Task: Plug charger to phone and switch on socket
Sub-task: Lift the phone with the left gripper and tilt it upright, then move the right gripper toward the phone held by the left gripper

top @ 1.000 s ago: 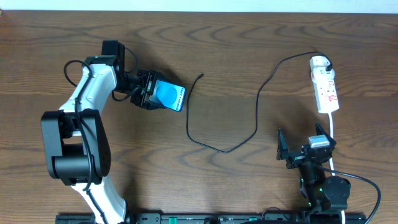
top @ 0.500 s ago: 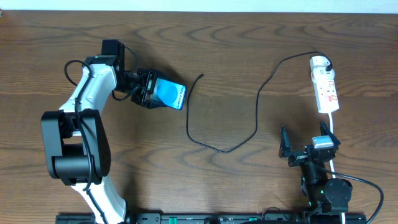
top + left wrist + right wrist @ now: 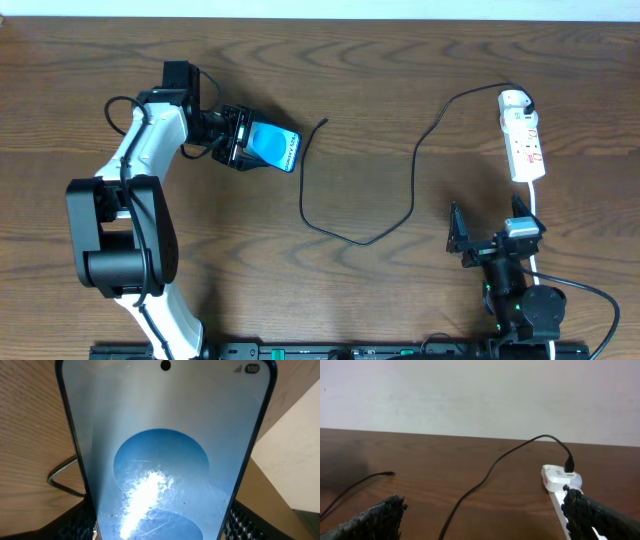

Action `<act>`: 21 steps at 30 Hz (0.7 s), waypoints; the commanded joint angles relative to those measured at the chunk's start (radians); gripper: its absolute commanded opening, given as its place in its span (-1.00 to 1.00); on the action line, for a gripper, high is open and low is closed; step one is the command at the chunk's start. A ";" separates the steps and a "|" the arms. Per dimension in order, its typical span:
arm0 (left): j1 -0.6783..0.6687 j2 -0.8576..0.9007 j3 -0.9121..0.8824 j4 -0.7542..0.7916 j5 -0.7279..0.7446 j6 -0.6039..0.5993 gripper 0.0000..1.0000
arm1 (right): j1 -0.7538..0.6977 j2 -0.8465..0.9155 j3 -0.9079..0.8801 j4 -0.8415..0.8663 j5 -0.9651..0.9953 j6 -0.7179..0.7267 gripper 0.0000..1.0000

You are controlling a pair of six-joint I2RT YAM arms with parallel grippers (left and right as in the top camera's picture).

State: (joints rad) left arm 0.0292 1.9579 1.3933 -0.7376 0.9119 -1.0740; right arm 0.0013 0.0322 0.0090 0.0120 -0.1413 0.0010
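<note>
Since a second ago, the left hand has carried the slim smartphone with the bright blue screen a little toward the far edge, and the right hand has shifted slightly at the near right.

A dark brown wood-grain counter fills the overhead view. On its left side, the white-and-black left arm bends out from the near edge and reaches right. Its hand grips the smartphone by one short end, with black ribbed fingers pressed on both long edges. The screen faces the wrist camera and shows two darker circles. Whether the phone touches the counter cannot be told.

At the near right, the right hand stands released, its fingers spread wide with nothing between them, pointing toward the far edge.

Beyond it lies the white elongated power strip with red markings, its rounded end farthest away. Its white cord runs back past the right hand.

The long thin black charger cable is plugged into that rounded end. It loops left across the middle of the counter and rises to its small free plug, which lies near the smartphone's free end but apart from it.
</note>
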 commanded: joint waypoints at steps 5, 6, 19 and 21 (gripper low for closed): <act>0.005 -0.023 0.002 0.000 0.048 -0.005 0.27 | -0.007 0.036 0.025 0.010 -0.007 0.028 0.99; 0.005 -0.023 0.002 0.000 0.049 -0.005 0.27 | -0.007 0.042 0.025 0.016 -0.007 0.029 0.98; 0.005 -0.023 0.002 0.019 0.084 -0.013 0.25 | -0.007 0.109 0.044 0.037 -0.024 0.065 0.99; 0.005 -0.023 0.002 0.051 0.103 -0.013 0.25 | -0.007 0.153 0.064 0.038 -0.027 0.094 0.99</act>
State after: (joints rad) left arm 0.0292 1.9579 1.3933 -0.7120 0.9394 -1.0775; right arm 0.0013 0.1425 0.0246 0.0463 -0.1532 0.0399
